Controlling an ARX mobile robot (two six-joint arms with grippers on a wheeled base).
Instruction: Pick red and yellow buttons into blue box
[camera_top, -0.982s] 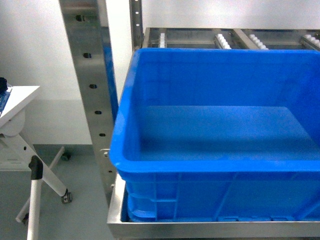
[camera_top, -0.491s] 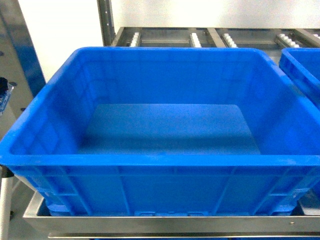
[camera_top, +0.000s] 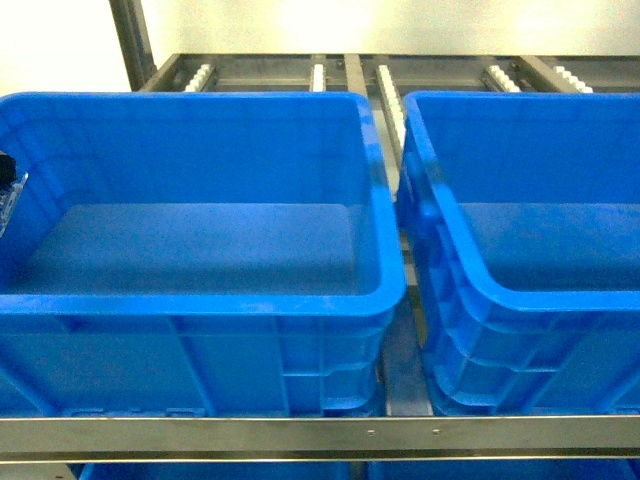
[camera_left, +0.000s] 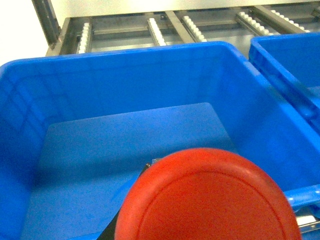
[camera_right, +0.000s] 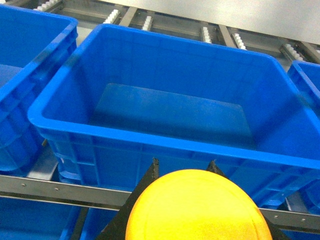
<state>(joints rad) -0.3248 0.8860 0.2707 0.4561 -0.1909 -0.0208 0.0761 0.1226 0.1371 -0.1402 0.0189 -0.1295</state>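
Red button (camera_left: 207, 197) hangs over the left box's (camera_left: 125, 55) floor — yellow button (camera_right: 197, 207) short of the right box's (camera_right: 165, 142) rim — grips hidden, cannot tell.

Left tool (camera_left: 150, 172) clamps red button (camera_left: 207, 197); right tool (camera_right: 182, 167) clamps yellow button (camera_right: 197, 207).

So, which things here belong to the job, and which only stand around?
Job:
red button, in left wrist view
yellow button, in right wrist view
left blue box
right blue box; either may be the target

Around:
roller rack
front metal rail
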